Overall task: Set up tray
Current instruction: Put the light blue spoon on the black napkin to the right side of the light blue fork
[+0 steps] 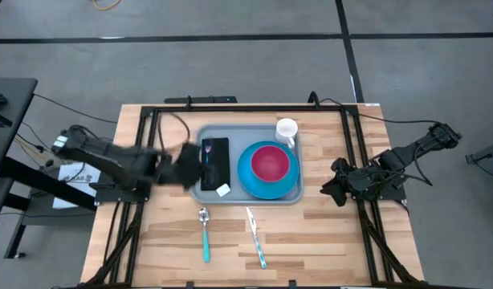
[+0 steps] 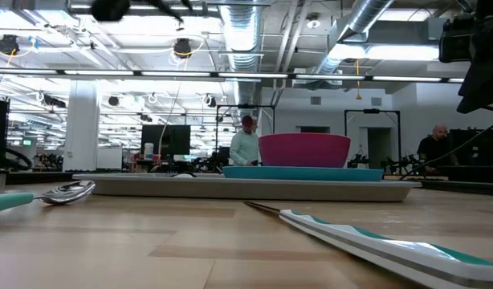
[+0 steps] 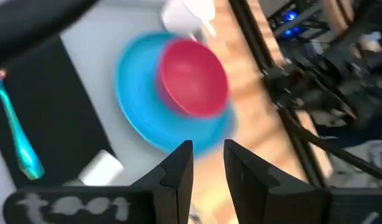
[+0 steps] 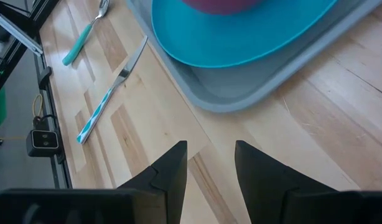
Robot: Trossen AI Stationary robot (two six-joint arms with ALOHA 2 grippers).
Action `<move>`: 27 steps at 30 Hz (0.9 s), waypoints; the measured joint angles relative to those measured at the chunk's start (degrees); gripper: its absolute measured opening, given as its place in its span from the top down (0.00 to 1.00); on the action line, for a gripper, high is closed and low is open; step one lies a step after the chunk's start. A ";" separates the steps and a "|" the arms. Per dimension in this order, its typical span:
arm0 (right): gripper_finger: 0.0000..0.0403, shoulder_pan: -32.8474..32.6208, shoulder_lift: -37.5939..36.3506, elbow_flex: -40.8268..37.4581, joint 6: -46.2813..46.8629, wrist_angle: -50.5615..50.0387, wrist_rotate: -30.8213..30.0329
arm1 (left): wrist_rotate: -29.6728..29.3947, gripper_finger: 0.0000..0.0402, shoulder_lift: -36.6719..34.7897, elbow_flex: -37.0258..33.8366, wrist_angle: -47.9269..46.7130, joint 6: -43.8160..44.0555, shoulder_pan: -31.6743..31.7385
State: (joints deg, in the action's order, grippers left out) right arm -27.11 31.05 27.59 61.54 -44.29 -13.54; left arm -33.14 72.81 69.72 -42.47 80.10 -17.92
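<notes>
In the view from above, my left arm reaches in from the left edge of the frame, and my left claw (image 1: 185, 166) hangs over the left end of the large grey-blue rectangular plastic tray (image 1: 248, 197). In my left wrist view the 2 dark fingers (image 3: 180, 167) stand a narrow gap apart with nothing between them.

That tray sits in the upper middle of the pale wooden table (image 1: 311, 241). On its left part lies a black rectangular napkin (image 1: 216, 160) with a thin teal-handled utensil (image 1: 206, 149) on it, too small for me to tell which kind. A small white block (image 1: 223, 190) lies at the napkin's lower right corner. To the right, a round bright-blue plate (image 1: 265, 185) carries a pink-red bowl (image 1: 270, 163), and a white mug (image 1: 287, 130) stands at the tray's upper right corner.

Below the tray, on bare wood, lie 2 pieces of cutlery, apart from each other: a metal spoon with a teal handle (image 1: 204, 234), then a metal knife with a teal-and-white handle (image 1: 256, 237).

At the right of the frame, my right claw (image 1: 333, 189) waits by the table's right side, well apart from the tray. In my right wrist view its fingers (image 4: 172, 165) stand parted and empty above bare wood near the tray's rounded corner.
</notes>
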 joint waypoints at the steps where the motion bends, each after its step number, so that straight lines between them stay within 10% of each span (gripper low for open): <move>1: 0.69 0.00 0.00 0.00 0.00 0.01 0.01 | -1.57 0.81 1.20 0.92 -0.17 2.67 -2.78; 7: 0.69 -0.01 0.02 0.01 0.00 0.02 0.03 | -1.74 0.81 10.22 4.89 -1.56 18.44 -14.15; 15: 0.69 0.00 0.00 0.02 0.00 0.00 0.24 | 14.39 0.81 24.24 9.89 -10.17 36.17 -18.93; 27: 0.69 0.00 0.00 0.00 0.00 -0.02 1.45 | 18.47 0.81 33.43 10.37 -13.42 42.62 -18.76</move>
State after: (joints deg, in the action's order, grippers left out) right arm -27.11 31.05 27.59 61.54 -44.31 -12.09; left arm -14.67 106.24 80.09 -55.88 122.72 -36.69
